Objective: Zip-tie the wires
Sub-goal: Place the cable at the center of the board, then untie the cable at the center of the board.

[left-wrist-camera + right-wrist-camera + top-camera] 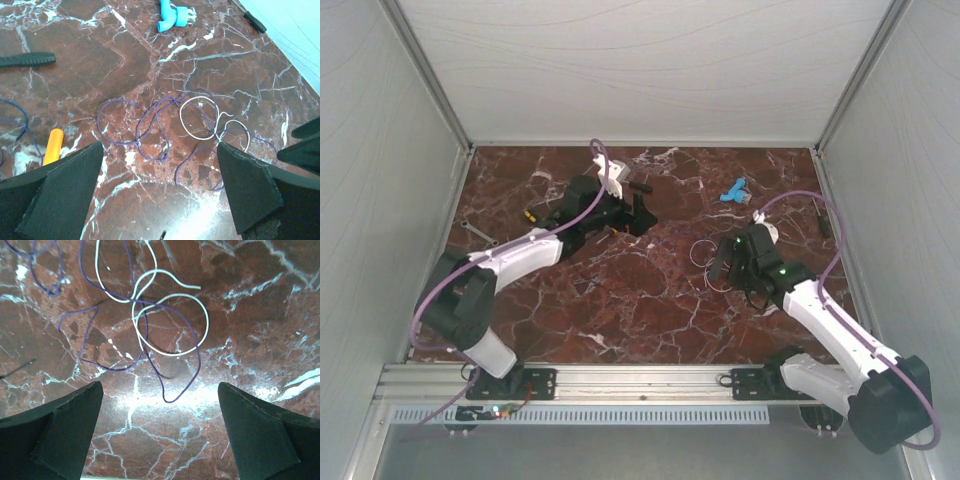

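My left fingers (65, 195) are spread wide and hold nothing; my right fingers (255, 435) are spread just the same. The wires (182, 122) lie loose on the table (150, 60), mid-frame in the left wrist view. An orange-handled screwdriver (52, 146) lies lower left, a black handle (27, 60) upper left, and a blue plastic piece (172, 17) at the top.

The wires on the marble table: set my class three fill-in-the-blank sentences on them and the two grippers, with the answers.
1. The wires lie loose on the table, some purple, some ____.
2. The right gripper has its jaws ____.
3. The left gripper grips ____; an orange-handled screwdriver lies beside it.
Missing words: white; open; nothing.
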You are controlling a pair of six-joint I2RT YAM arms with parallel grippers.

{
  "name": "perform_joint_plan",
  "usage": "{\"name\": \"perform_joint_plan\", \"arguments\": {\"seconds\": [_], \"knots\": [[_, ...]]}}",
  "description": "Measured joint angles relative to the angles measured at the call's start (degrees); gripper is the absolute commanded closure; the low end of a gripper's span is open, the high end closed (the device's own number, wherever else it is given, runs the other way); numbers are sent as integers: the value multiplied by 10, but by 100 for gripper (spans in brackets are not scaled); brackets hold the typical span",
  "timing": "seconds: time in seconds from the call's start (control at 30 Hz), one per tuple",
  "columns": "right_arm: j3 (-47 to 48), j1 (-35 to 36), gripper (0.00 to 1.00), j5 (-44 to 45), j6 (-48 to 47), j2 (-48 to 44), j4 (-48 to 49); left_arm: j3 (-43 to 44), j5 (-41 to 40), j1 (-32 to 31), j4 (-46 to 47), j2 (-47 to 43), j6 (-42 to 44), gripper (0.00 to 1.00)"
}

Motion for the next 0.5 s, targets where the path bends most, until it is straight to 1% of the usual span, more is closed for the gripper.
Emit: {"name": "perform_joint_plan", "arguments": {"seconds": [0.2, 0.3, 0.5], "knots": [[20, 0, 2, 13, -15, -31, 3, -28, -49, -1, -57, -73, -31, 5], [28, 0, 2, 17, -18, -44, 13, -29, -81, -2, -108, -105, -47, 1], [56, 0, 2, 18, -27, -33, 40, -43, -193, 5, -199, -184, -78, 0]]}}
